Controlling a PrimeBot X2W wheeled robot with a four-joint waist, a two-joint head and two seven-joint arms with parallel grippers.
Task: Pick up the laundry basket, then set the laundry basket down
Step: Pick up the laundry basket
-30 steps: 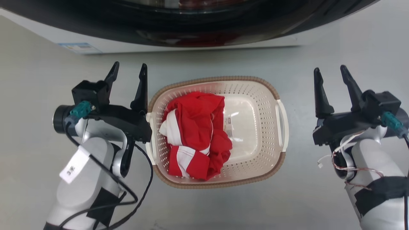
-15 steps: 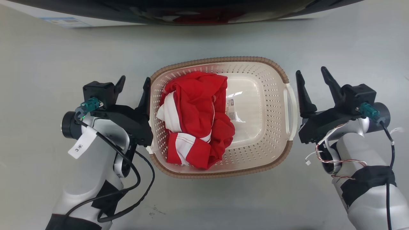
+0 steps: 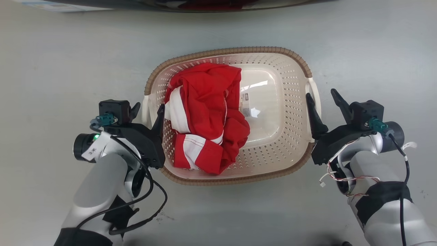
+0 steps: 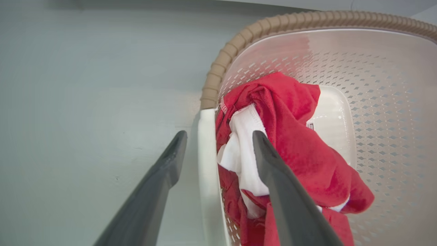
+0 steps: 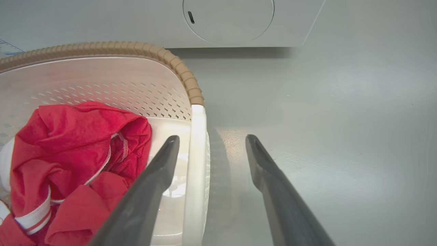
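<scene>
While one laundry basket [image 3: 225, 51] holds one red garment [image 3: 205, 112], we see the left gripper [image 3: 149, 106] and right gripper [image 3: 321, 94], both spread, now astride its two handles [image 3: 314, 99]; a second ago they stood beside them.

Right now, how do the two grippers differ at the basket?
The left gripper has its inner finger over the red garment; the right gripper has its inner finger over the bare bottom of the laundry basket. In the head view the right gripper's tips sit higher than the left gripper's. Both are open, each straddling a white side handle.
</scene>
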